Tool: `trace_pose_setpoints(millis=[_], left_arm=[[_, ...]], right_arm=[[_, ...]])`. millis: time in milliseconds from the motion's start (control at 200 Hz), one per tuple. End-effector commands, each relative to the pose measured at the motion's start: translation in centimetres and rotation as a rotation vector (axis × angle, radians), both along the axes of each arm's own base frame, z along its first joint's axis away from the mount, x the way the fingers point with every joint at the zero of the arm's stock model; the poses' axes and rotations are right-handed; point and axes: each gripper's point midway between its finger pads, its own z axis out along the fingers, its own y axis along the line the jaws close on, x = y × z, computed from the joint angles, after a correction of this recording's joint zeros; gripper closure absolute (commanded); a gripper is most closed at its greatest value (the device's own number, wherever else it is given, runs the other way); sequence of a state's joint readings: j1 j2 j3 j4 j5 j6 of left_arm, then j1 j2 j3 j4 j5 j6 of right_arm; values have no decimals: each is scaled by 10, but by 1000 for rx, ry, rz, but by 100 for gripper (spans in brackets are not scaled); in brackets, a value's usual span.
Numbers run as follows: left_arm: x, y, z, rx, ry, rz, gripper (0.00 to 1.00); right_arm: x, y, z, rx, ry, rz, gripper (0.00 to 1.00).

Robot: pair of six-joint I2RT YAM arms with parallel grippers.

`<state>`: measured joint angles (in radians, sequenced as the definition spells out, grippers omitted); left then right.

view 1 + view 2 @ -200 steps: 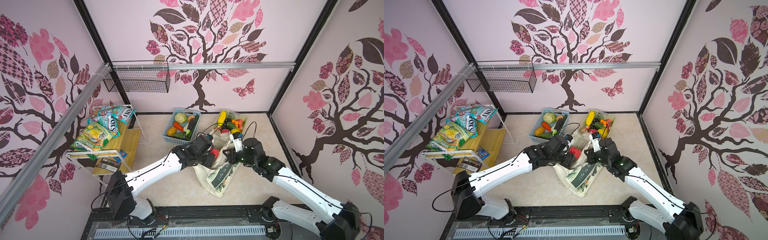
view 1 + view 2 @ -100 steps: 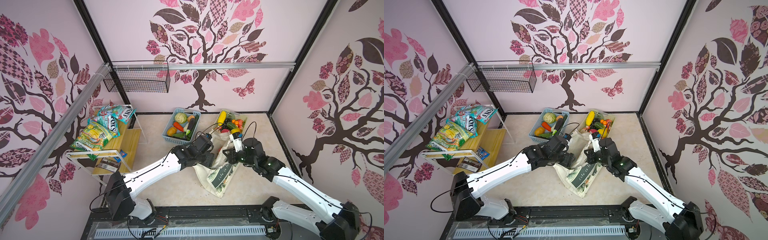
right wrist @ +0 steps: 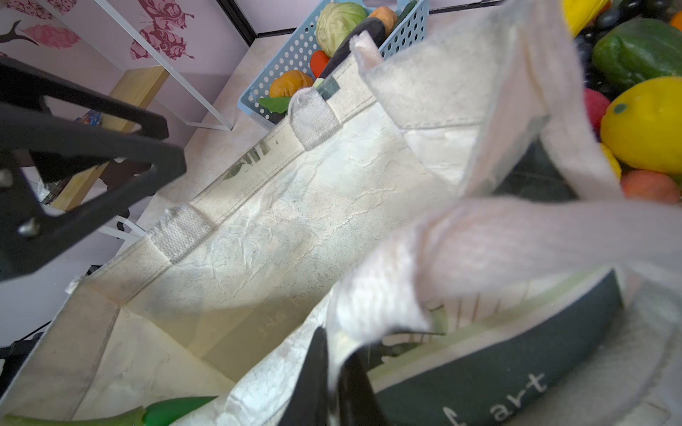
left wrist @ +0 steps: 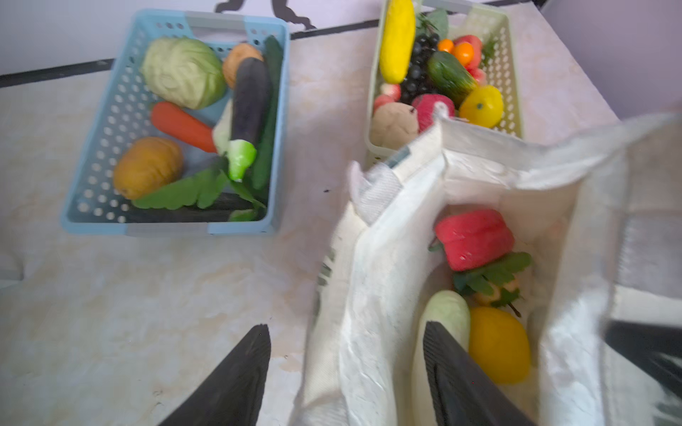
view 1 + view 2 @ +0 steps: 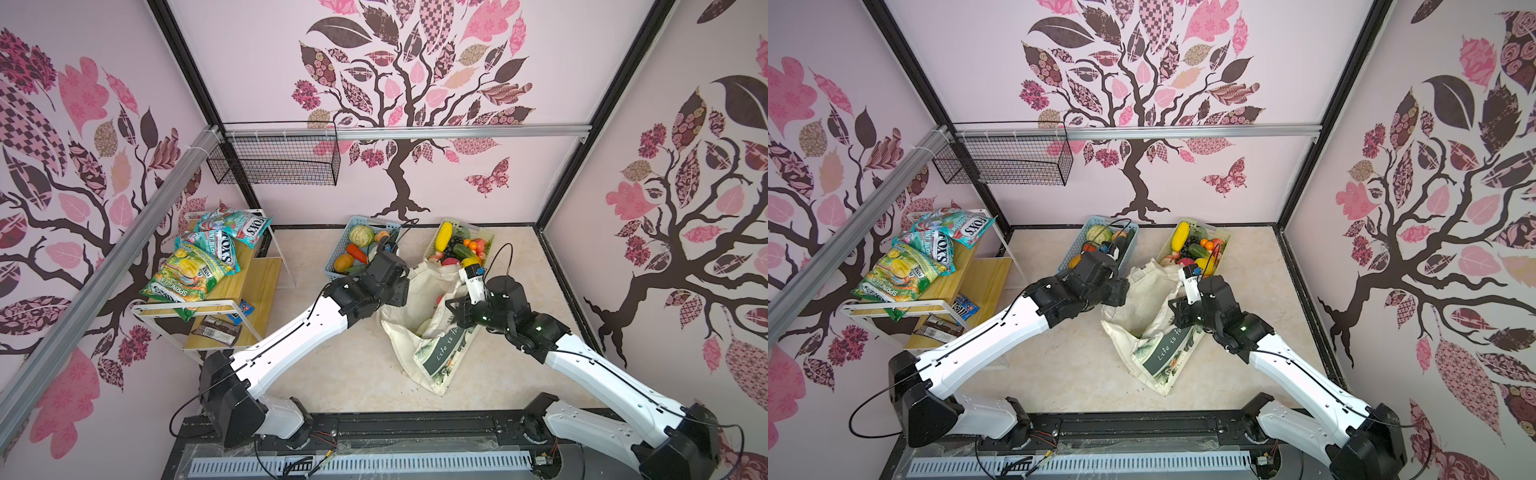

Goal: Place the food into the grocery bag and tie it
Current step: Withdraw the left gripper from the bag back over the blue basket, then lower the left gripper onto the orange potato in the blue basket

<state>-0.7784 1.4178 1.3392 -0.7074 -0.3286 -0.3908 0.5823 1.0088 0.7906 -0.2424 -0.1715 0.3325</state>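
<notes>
Several foods, a red pepper (image 4: 474, 239) among them, lie inside the grocery bag (image 5: 440, 357) on the counter (image 5: 353, 365). The left end effector (image 4: 346, 328) is wide open and empty; it should rise clear of the rim before going to the blue basket (image 4: 121, 121). The right end effector (image 3: 334, 350) is closed on the bag's edge, holding the mouth open. A second ago the pepper was at the left end effector.

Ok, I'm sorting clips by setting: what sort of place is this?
Probably a staged grocery corner inside a robot test booth, not a real shop: decal-covered panel walls, a shelf of snack packets, a blue basket of vegetables.
</notes>
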Motion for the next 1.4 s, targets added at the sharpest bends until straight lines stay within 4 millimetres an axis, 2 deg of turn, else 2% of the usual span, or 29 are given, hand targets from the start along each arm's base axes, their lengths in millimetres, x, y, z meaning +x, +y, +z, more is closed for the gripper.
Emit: trace_pose_setpoints(millis=[0, 235, 415, 715, 985, 1395], left_arm=[[22, 21, 35, 10, -108, 98, 30], [61, 62, 28, 27, -99, 258, 29], [90, 93, 8, 18, -54, 363, 29], [128, 125, -27, 30, 9, 484, 28], [158, 135, -53, 39, 51, 550, 28], [194, 155, -108, 80, 120, 686, 25]], right_arm=[[-2, 1, -6, -13, 10, 11, 90], [-3, 2, -7, -6, 16, 17, 90], [-4, 4, -10, -3, 23, 25, 90], [-5, 7, -11, 10, 29, 36, 90], [-4, 9, -14, 9, 37, 43, 90], [0, 10, -24, -17, 55, 42, 90]])
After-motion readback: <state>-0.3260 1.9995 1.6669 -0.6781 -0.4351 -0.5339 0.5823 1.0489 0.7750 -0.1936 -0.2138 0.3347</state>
